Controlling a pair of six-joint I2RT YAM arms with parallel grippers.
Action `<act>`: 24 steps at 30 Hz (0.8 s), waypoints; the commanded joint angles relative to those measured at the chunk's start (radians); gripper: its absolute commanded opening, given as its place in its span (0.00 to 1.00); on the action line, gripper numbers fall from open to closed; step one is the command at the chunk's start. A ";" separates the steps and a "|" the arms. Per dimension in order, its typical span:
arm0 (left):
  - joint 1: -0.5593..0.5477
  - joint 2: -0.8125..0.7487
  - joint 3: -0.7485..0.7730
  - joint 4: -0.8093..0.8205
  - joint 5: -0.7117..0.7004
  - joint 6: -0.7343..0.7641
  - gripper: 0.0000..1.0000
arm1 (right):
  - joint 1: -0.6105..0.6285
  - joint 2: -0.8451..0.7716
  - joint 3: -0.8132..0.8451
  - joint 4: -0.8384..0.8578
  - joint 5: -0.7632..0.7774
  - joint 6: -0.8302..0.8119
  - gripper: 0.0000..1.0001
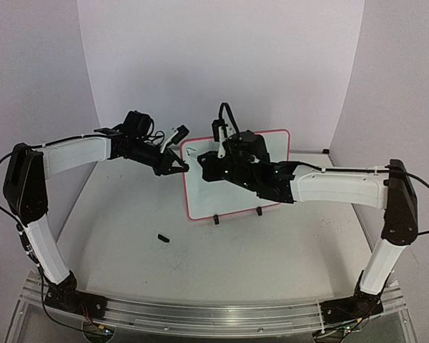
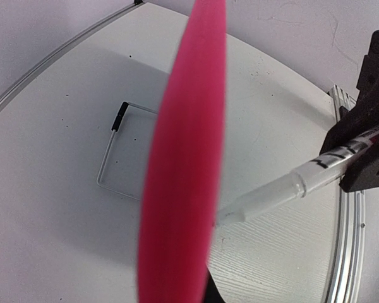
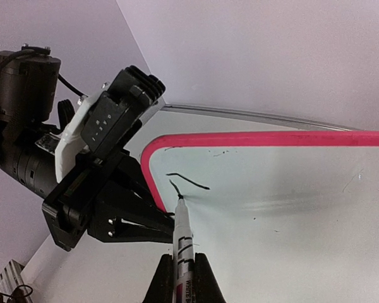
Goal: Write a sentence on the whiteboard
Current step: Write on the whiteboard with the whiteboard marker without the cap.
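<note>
Closest to the eye, the right hand is pinched narrow around the marker, its two black fingers gripping the barrel on either side. The marker is a slim round tube, white with black print, tapering to a dark tip. Its long axis runs from the hand straight to the board, and the tip touches the white face near the upper left corner.

At the tip lies the start of the sentence: only two short, thin dark strokes, one curved and one hooked.

Just beside them, the left hand is closed on the left edge of the whiteboard. Its angular black fingers meet the pink frame. From the left wrist, that frame shows edge-on as a broad blurred pink band.

The whiteboard stands on the counter, roughly midway between the two arms, well away from their bases. It rests on two small black feet and tilts backward. Its face is turned toward the arms, and its longer side runs left to right. The surface is smooth and glossy, and the thin frame has rounded corners.

A small black piece lies on the matte white counter, in front of the board and apart from it. A ribbed metal rail carries both arm bases.
</note>
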 commanded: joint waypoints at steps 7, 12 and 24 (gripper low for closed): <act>0.002 0.015 -0.004 -0.032 -0.081 0.030 0.00 | 0.000 0.030 -0.055 -0.054 0.002 0.042 0.00; 0.002 0.017 -0.003 -0.032 -0.082 0.030 0.00 | 0.000 0.013 -0.065 -0.057 -0.013 0.035 0.00; 0.002 0.020 -0.001 -0.036 -0.085 0.029 0.00 | 0.000 -0.091 -0.102 0.033 -0.102 -0.017 0.00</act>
